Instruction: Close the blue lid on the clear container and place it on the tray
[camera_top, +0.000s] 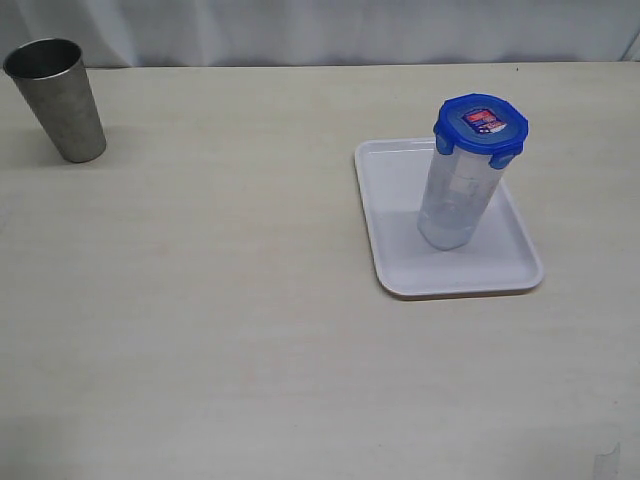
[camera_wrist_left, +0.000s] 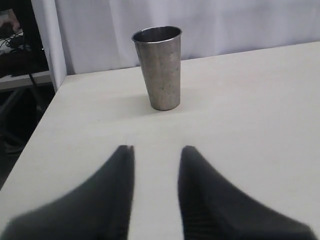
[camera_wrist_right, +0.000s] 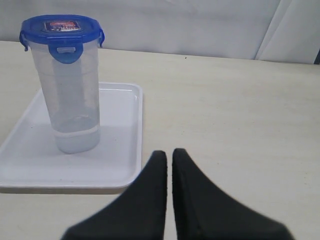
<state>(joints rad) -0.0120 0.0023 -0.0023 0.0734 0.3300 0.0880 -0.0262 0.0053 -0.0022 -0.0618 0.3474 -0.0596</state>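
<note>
Clear container (camera_top: 455, 195), blue lid (camera_top: 480, 124) on, upright on white tray (camera_top: 400, 250)
Left gripper (camera_wrist_left: 156, 150) parted, empty, facing steel cup (camera_wrist_left: 160, 67); right gripper (camera_wrist_right: 169, 154) clenched, empty

You have open table (camera_top: 230, 330) across the whole middle and near side, where a hand can pass freely. Only two things stand tall: the steel cup (camera_top: 57, 100) in the far left corner, and the clear container (camera_top: 455, 205), blue lid (camera_top: 481, 125) on, upright on the white tray (camera_top: 400, 255) right of centre. The tray's low rim is the only other bump. Your left hand (camera_wrist_left: 156, 148) faces the cup over bare table; your right hand (camera_wrist_right: 169, 152) sits near the tray's edge.
</note>
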